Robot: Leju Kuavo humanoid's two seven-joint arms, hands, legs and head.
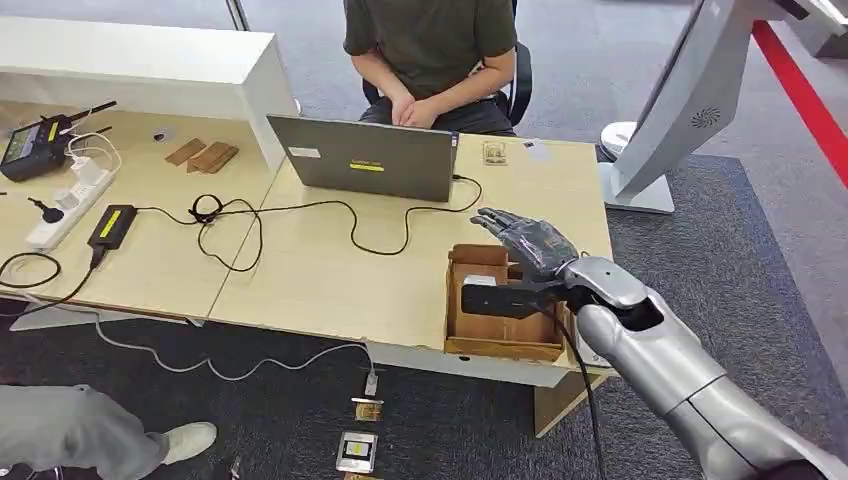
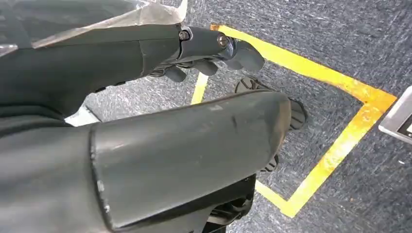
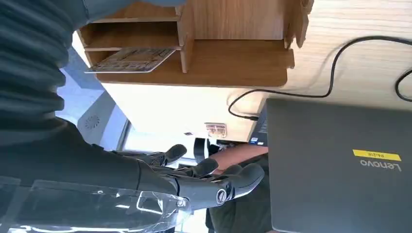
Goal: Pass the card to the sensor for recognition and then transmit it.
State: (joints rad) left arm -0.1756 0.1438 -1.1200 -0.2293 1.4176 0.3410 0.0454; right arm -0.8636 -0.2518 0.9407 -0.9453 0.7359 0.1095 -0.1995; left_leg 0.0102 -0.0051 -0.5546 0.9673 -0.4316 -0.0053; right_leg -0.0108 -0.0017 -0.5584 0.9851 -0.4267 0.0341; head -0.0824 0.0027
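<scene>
the right hand [image 1: 527, 240] hovers with its dark fingers stretched out and apart, and it holds nothing. just under it stands the open light-brown wooden box with compartments [image 1: 500, 335], at the near edge of the pale wooden table [image 1: 320, 280]. in the right wrist view a flat printed card [image 3: 131, 59] lies in one compartment of this box, close under the wrist and behind the fingertips, not touching them. i judge this is the card of the task, and it is not yet picked up.

ahead of the fingers, well apart, stands the grey laptop with a yellow sticker [image 1: 365, 158], and a person in a dark green shirt [image 1: 430, 40] sits behind it. a black cable [image 1: 300, 215] runs over the table beside the box. which object is the sensor, i cannot tell.

the left hand [image 2: 209, 56] hangs over the dark carpet with yellow tape lines [image 2: 340, 87]; its fingers are open and hold nothing.

risks, as i judge: the card sits tilted, so the fingers may slide over it or push it under the divider. the box walls can block the thumb. the hand could also catch the cable and pull the laptop.
</scene>
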